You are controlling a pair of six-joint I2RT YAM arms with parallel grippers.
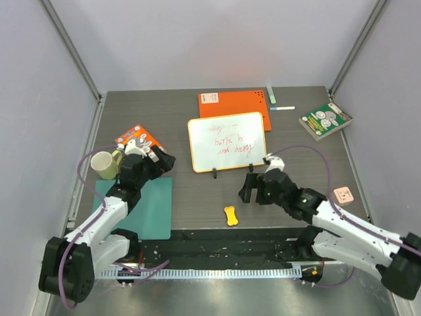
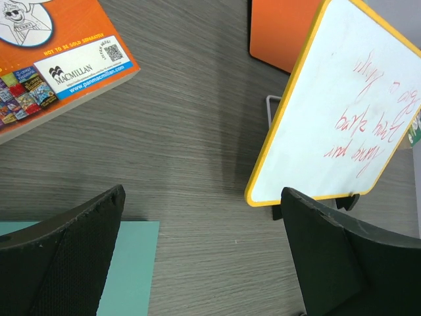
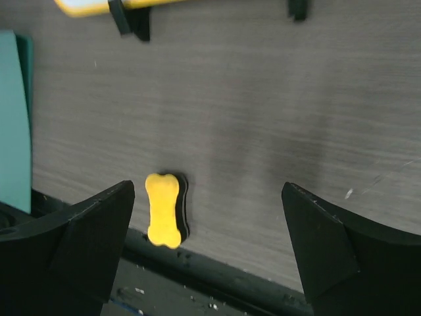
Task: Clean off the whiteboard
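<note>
Whiteboard, small, glossy and yellow-rimmed (image 1: 227, 141), sits propped on two black feet at the centre of the top view, red handwriting across it. A flat orange book (image 1: 233, 102) lies just behind. Lower centre, a yellow bone-shaped eraser (image 1: 230, 215) lies on the dark wood-grain table (image 1: 197, 191). The right gripper (image 1: 250, 186) hovers near it, jaws spread and empty. The left gripper (image 1: 160, 161), left of centre, gapes too, holding nothing.

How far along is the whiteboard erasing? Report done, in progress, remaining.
Done: nothing; red handwriting still covers the whiteboard. In hand: the right gripper hangs open and empty above the table, near the yellow bone-shaped eraser, which lies ungrasped; the left gripper is open too, facing the board. Left: grasping the eraser and all the wiping.
</note>
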